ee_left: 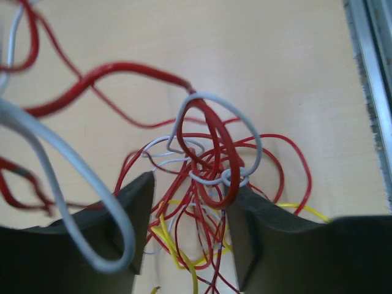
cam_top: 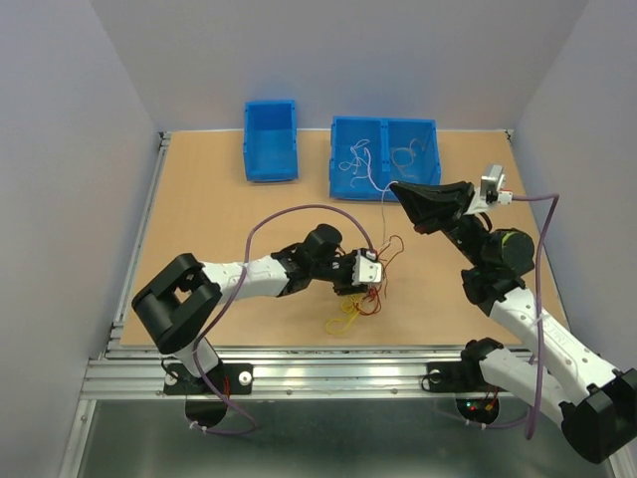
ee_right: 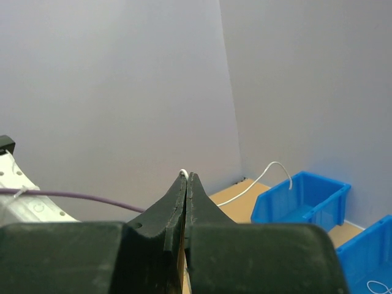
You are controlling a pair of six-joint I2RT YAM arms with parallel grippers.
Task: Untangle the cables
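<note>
Nearest, a silver aluminium rail (cam_top: 299, 376) along the front edge, with both arm bases bolted to it. Beyond that, a light-brown, matte wooden table (cam_top: 214, 214), framed left and right in the same silver profile. Just inside the near edge, the cables (cam_top: 360, 302): a loose clump of thin red, yellow and white wire loops, yellow strands nearest, red ones curling farther out. Directly over the clump, the left gripper (cam_top: 369, 271), jaws apart, with red and white loops standing between its black fingers (ee_left: 138, 208) in the wrist view and one thick red loop against the inner face of a finger. Farther back and raised above the table, the right gripper (cam_top: 398, 187), pressed together on a thin white cable (cam_top: 383, 214) hanging down towards the clump. At the far edge, a small blue plastic bin (cam_top: 270, 149) and, just to its right, a wider blue two-compartment bin (cam_top: 334, 159) with loose white wires (cam_top: 358, 159) in both compartments. All round, plain pale grey walls (cam_top: 348, 50), meeting the table at the back.
</note>
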